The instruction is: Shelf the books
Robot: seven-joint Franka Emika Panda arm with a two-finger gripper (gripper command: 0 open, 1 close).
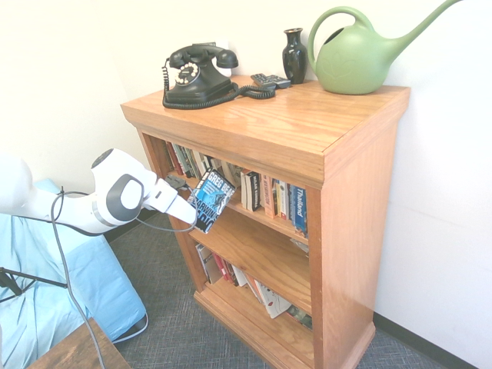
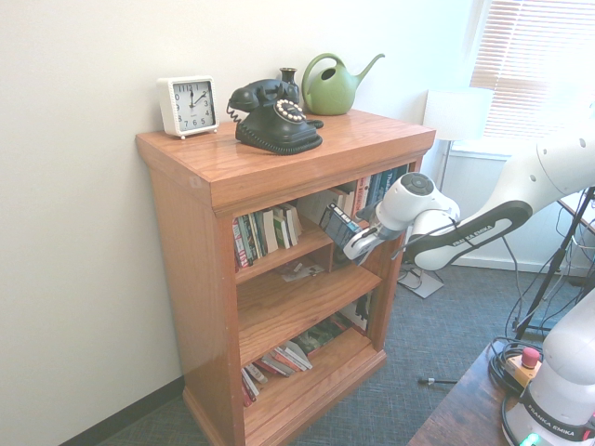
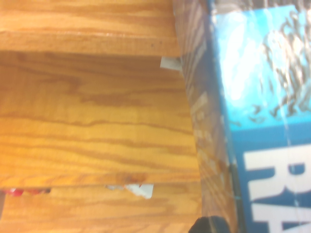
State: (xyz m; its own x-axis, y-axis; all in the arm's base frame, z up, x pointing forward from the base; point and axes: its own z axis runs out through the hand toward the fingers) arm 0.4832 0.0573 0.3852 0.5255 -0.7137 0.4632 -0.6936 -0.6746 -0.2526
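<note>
grip: jaws of the gripper [image 1: 194, 213] are clamped tight on the lower part of the book [image 1: 211, 201], so it's in the air, not resting on any board

book: the thick blue-and-black paperback with the big white lettering, tilted, cover facing out toward the room, hanging right at the front edge of the top shelf [image 1: 261, 216] (wrist view mostly shows its glossy cover [image 3: 262, 121] and spine next to bare wood)

gap: there's an open slot between the leaning books on the left [image 1: 184, 160] and the row of standing paperbacks [image 1: 273, 197], looks like the obvious spot to me

how I'd do it: square the book upright first, then slide it in spine-out, low enough to clear the bookcase top [image 1: 261, 123]

watch out: going in tilted could snag the shelf lip or knock the neighbours over, so go slow and let go only once it's sitting on the board
</note>
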